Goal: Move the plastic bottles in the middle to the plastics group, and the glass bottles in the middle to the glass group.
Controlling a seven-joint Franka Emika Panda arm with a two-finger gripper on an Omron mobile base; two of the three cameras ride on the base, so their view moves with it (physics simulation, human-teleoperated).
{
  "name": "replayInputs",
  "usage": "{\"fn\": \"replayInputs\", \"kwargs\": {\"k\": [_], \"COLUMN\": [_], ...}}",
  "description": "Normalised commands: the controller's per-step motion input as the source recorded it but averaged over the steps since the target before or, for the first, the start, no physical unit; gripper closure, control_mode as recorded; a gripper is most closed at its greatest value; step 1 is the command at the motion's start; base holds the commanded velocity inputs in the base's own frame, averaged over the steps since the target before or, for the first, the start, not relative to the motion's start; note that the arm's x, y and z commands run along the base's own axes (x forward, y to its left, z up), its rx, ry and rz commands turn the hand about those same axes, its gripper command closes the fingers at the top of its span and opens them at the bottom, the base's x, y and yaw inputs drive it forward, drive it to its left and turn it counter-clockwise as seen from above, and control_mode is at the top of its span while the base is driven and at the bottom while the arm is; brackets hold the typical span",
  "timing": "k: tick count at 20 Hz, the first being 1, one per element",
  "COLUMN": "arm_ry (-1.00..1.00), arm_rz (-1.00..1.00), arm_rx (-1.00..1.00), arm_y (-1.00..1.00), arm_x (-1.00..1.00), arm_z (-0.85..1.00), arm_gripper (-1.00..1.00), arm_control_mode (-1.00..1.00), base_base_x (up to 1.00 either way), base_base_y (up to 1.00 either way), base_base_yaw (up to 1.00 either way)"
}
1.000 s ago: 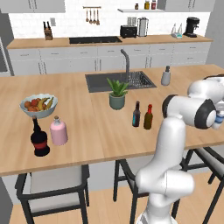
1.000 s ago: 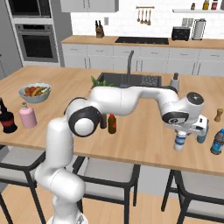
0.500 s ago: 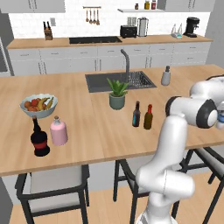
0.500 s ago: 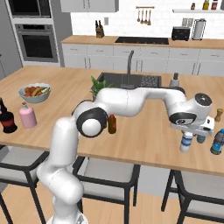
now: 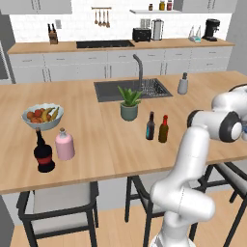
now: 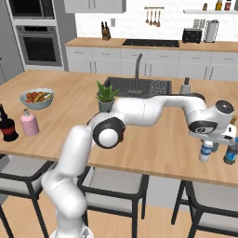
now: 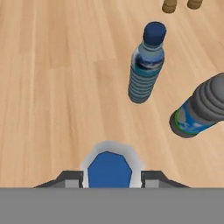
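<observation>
Looking along my fingers in the hand view, I see a ribbed teal-blue bottle point(image 7: 146, 63) standing upright ahead on the wooden counter point(image 7: 61, 78); a grey-topped bottle point(image 7: 199, 109) with a blue and green label stands to its right, and two tan pieces point(image 7: 169, 5) sit at the far edge; these crowd the spot in front of me. My gripper point(image 6: 209, 141) hangs at the counter's right end, my arm stretched far out over the island, hand pointing down; my jaws are closed around the small plastic bottle point(image 6: 206, 151), whose blue cap fills the gap between my tips point(image 7: 109, 168), base apparently at the counter. The amber bottle point(image 5: 164, 129) and dark bottle point(image 5: 150, 126) stand side by side mid-counter near a potted plant point(image 5: 129, 102); the black red-labelled bottle point(image 5: 43, 152) and pink bottle point(image 5: 64, 144) stand far left by a fruit bowl point(image 5: 41, 116). No writing is legible on any label.
</observation>
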Motion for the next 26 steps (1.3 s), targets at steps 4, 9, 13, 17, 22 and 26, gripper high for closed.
{"fn": "replayInputs", "kwargs": {"k": [4, 9, 13, 17, 22, 26], "arm_ry": [0.0, 0.0, 0.0, 0.0, 0.0, 0.01], "arm_rz": [0.0, 0.0, 0.0, 0.0, 0.0, 0.0], "arm_rx": [0.0, 0.0, 0.0, -0.02, -0.05, -0.01], "arm_y": [-0.15, 0.0, 0.0, 0.0, 0.0, 0.0], "arm_x": [0.17, 0.16, 0.21, 0.1, 0.24, 0.08], "arm_z": [-0.13, -0.5, -0.51, -0.2, 0.0, 0.0], "arm_gripper": [1.0, 1.0, 1.0, 1.0, 1.0, 1.0], "arm_control_mode": [-1.0, -1.0, -1.0, -1.0, -1.0, -1.0], "base_base_x": [0.0, 0.0, 0.0, 0.0, 0.0, 0.0], "base_base_y": [0.0, 0.0, 0.0, 0.0, 0.0, 0.0], "base_base_yaw": [0.0, 0.0, 0.0, 0.0, 0.0, 0.0]}}
